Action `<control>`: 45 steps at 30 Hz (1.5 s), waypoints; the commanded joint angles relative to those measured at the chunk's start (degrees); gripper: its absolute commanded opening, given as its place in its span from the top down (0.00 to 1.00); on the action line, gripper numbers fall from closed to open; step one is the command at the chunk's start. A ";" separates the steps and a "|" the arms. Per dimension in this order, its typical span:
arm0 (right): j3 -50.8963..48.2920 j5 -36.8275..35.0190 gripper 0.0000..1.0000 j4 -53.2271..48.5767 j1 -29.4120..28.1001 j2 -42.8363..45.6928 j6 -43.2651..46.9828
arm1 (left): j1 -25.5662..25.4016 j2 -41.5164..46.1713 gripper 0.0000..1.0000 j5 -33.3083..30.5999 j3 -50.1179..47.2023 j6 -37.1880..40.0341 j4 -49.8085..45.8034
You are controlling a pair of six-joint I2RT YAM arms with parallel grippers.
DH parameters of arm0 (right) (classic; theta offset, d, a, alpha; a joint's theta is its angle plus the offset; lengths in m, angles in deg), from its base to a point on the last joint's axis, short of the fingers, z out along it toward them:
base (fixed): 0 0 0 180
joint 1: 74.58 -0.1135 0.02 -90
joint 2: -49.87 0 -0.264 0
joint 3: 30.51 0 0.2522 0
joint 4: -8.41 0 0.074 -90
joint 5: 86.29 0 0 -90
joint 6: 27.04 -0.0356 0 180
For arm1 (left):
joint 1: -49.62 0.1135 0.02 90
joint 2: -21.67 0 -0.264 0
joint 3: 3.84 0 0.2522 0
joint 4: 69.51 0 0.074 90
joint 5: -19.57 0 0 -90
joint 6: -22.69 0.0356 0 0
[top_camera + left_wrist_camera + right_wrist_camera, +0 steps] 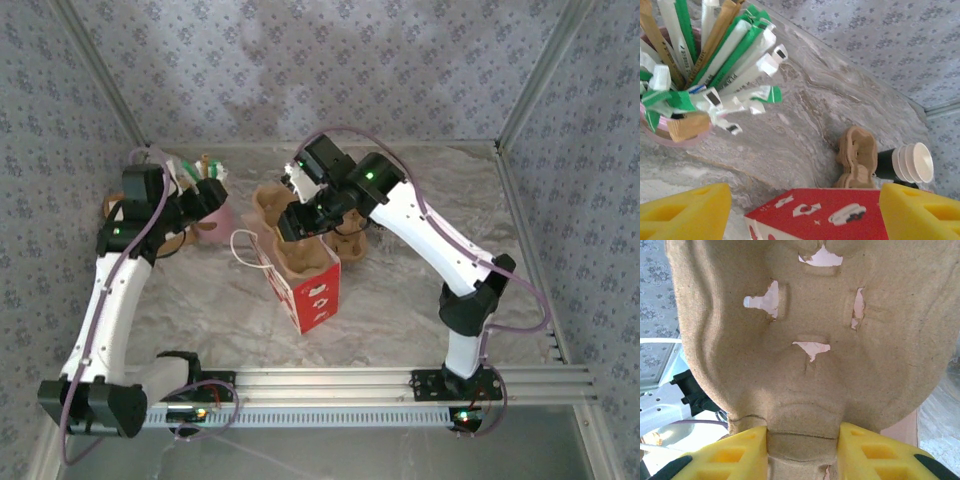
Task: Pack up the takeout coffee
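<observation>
A black cup (884, 164) stands upright on the table beyond the stacked carriers, with white cup rims (914, 162) nested at its mouth; its lid is out of view. The red paper bag (312, 300) stands open mid-table, its red side (820, 215) low in the left wrist view. My right gripper (298, 222) is shut on a brown cardboard cup carrier (805, 340), its pads pinching the carrier's narrow middle. That carrier (305, 257) sits at the bag's mouth. My left gripper (207, 195) hangs open near the pink cup, with nothing between its yellow fingers (685, 212).
A pink cup (670, 137) full of sugar packets and stir sticks (725, 55) stands at the back left. A stack of spare brown carriers (857, 160) lies behind the bag. The bag's white handle (243, 245) sticks out to the left. Metal frame rails border the table.
</observation>
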 commanded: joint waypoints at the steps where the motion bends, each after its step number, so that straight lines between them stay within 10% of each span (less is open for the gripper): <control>1: 2.38 0.84 0.61 -3.42 -0.23 -1.56 2.61 | 0.32 2.34 0.22 3.06 -3.02 -0.75 -1.85; 45: 2.34 -2.08 0.62 -5.63 -0.10 -0.96 4.89 | -0.66 6.32 0.24 5.57 -16.58 -4.20 3.52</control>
